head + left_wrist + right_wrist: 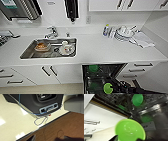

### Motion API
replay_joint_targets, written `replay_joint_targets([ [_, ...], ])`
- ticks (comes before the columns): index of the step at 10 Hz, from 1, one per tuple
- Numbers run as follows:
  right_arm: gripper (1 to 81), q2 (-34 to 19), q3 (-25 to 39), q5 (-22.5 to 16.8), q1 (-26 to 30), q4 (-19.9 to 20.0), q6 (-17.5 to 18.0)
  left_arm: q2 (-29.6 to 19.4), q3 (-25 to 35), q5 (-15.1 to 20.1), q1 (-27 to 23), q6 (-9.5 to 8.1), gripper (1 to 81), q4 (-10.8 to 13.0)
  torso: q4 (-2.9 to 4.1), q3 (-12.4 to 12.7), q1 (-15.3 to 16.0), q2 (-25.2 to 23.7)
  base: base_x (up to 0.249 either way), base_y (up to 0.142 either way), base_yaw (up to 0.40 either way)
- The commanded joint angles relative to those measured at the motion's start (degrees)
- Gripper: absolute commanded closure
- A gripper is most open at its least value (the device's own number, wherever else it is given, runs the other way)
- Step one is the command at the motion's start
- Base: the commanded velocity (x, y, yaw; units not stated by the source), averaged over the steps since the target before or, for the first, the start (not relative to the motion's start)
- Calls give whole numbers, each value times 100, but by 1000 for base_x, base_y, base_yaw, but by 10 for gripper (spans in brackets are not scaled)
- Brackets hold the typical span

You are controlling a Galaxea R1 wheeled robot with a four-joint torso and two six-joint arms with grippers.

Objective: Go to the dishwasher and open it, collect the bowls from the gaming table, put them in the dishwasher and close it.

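Now I have a yellow-green bowl [130, 130] large in the right wrist view, just above the open dishwasher [154, 116], with a second green bowl [137, 99] already sitting deeper in the rack. From the head view the same bowl [108, 88] hangs at the end of my right arm over the dishwasher [100, 72] under the white surface [105, 50], and the racked bowl [93, 68] shows further in. I judge the step in hand to be setting this bowl into the rack. To do it well I would tilt it so it sits between the rack wires rather than flat on top of them, keep it apart from the green bowl so the two don't knock, and let go only once its weight is carried by the rack. The right fingers are mostly cut off at the frame edge, so I cannot tell for sure how they sit; the bowl appears held at its near rim, but the contact itself is hidden. The left fingers I cannot make out either; that wrist looks down at pale floor [15, 119] and a dark base with a blue cable [25, 107]. The rack wires are murky, so the slot I would aim for is hard to pick out, and the lowered door is partly out of frame.
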Motion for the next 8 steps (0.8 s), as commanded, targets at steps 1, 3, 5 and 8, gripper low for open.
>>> replay_joint_targets([
  [1, 10, -302, 360, -442, 746, 118, 50, 57, -40, 221, 183, 14, 10, 14, 0, 0, 0, 0, 0, 0, 0],
  [3, 10, -680, 721, -978, 659, 101, 41, 84, -40, 221, 148, 5, 10, -197, 0, 0, 0, 0, 0, 0, 0],
  [5, 10, -1330, 1318, -1444, 247, 101, -20, 136, -40, 221, 86, -48, 10, -795, 0, 0, 0, 0, 0, 0, 0],
  [8, 10, -1893, 1600, -1488, -957, 30, -231, 110, -40, 221, 25, -47, 10, -1261, 0, 0, 0, 0, 0, 0, 0],
])
